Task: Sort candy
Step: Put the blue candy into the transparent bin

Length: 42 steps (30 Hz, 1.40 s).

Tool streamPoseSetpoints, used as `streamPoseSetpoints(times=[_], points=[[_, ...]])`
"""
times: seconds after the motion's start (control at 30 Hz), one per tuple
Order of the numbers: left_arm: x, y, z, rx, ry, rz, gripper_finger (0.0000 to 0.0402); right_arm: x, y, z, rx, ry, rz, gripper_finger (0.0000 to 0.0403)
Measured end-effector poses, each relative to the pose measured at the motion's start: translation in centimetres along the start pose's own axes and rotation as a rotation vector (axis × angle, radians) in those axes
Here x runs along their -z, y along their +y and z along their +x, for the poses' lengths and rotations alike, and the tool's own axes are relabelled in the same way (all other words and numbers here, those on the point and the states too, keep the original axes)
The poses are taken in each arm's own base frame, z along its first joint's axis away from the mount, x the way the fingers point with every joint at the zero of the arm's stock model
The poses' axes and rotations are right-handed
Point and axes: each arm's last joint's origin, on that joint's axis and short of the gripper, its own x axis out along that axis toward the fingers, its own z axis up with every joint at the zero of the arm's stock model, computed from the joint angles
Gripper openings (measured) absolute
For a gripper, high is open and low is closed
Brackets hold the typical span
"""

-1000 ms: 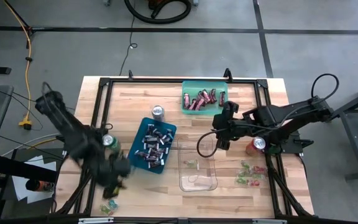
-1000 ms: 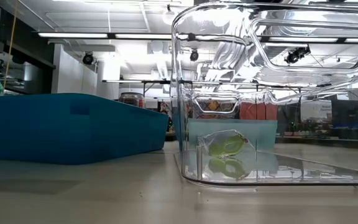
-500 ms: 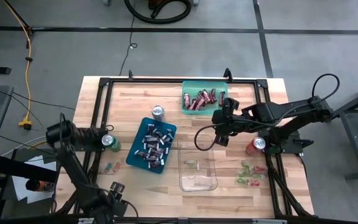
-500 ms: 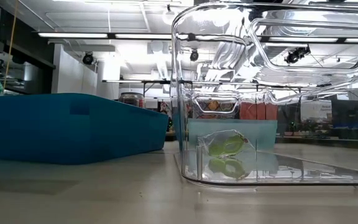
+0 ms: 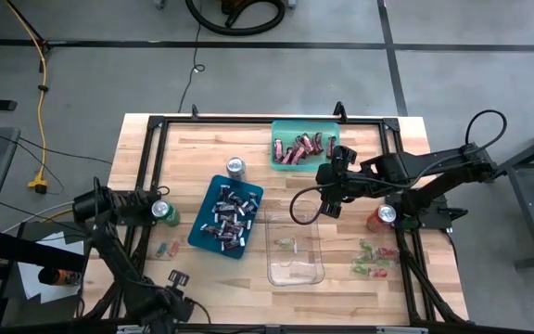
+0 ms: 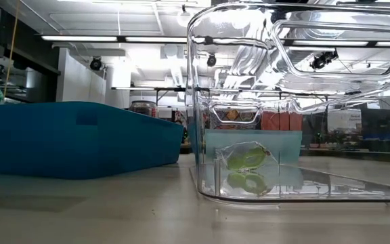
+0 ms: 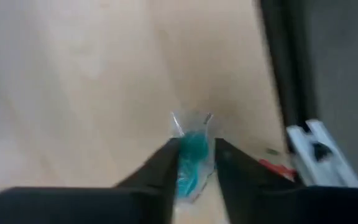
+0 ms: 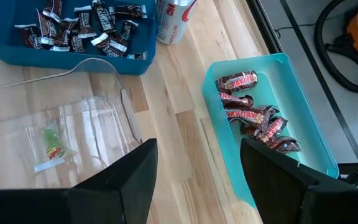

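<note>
Left gripper [image 7: 194, 146] at the near left edge of the table [image 5: 193, 153]: a blue-green wrapped piece [image 7: 193, 158] sits right at its tip on the bare wood. The wrist view is blurred, but the claw is nearly shut and closing around the piece. Two more small wrapped pieces [image 5: 165, 249] lie on the wood near that arm, just in front of a green can [image 5: 163, 211].

Right gripper [image 8: 197, 168] hangs above the table's middle right. Its fingers [image 8: 140, 171] are spread wide with nothing between them. Below it lies bare wood between the clear container [image 5: 295, 276] and the teal tray [image 5: 281, 127].

The clear container holds one green wrapped sweet [image 8: 53, 144], which rests on its floor and shows through the wall in the low view.

The teal tray, at the far edge of the table, holds the dark red bars [image 5: 299, 148].

The blue tray [image 5: 208, 199] sits left of the clear container and just beside it. It holds the dark mini bars [image 5: 228, 218] with pale print. A silver can [image 5: 236, 167] stands upright just beyond the blue tray.

Loose green-and-red pieces [image 5: 374, 258] lie scattered on the wood to the right of the clear container. A red can [image 5: 385, 216] stands near them.
</note>
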Motion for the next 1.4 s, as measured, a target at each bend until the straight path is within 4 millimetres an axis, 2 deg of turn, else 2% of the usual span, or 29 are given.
streamPoseSetpoints(times=[0.07,0.1,0.23,0.3,0.4,0.5,0.67,0.77,0.87,0.97,1.07,1.17,1.27,1.4], points=[[-0.3,0.5,0.1,-0.007,0.003,-0.021,0.0031,0.0,0.0,0.0,0.000,0.000,0.000,0.0225],[-0.5,0.7,0.1,-0.008,0.002,-0.030,0.0016,0.0,0.0,0.0,0.000,0.000,0.002,0.0225],[-1.0,1.9,0.0,-0.024,0.003,-0.043,0.0008,0.0,0.0,0.0,0.000,0.000,0.003,0.0225],[-1.3,2.7,-1.0,-0.035,-0.023,-0.036,0.0002,0.0,0.0,0.0,0.000,0.000,0.003,0.0225],[-1.7,4.4,-4.1,-0.032,-0.121,-0.049,0.0001,0.0,0.0,0.0,0.000,0.000,0.002,0.0225],[-1.6,6.7,-8.3,-0.031,-0.263,-0.115,0.0001,0.0,0.0,0.0,-0.006,0.002,0.001,0.0225],[-0.5,12.0,-15.6,-0.135,-0.616,-0.246,0.0000,0.1,0.2,0.0,-0.051,0.017,-0.001,0.0225],[-0.4,15.7,-18.9,-0.230,-0.816,-0.338,0.0000,0.2,0.2,-0.1,-0.079,0.039,0.005,0.0225],[-1.2,18.8,-20.9,-0.261,-0.963,-0.350,0.0000,0.6,0.3,-0.5,-0.084,0.055,0.021,0.0224],[-2.7,20.8,-21.4,-0.272,-1.018,-0.245,0.0000,1.2,0.3,-1.4,-0.087,0.064,0.030,0.0224],[-5.0,23.2,-20.6,-0.332,-1.045,-0.154,0.0000,1.8,0.1,-2.4,-0.078,0.057,0.045,0.0224],[-7.9,26.1,-19.7,-0.341,-1.148,-0.122,0.0000,2.4,-0.5,-3.7,-0.055,0.024,0.088,0.0224],[-10.5,28.1,-18.2,-0.317,-1.169,-0.102,0.0000,2.7,-1.3,-4.8,-0.035,-0.019,0.144,0.0224],[-13.8,29.4,-14.9,-0.316,-1.052,-0.083,0.0000,3.1,-2.2,-5.8,-0.029,-0.055,0.202,0.0224]])
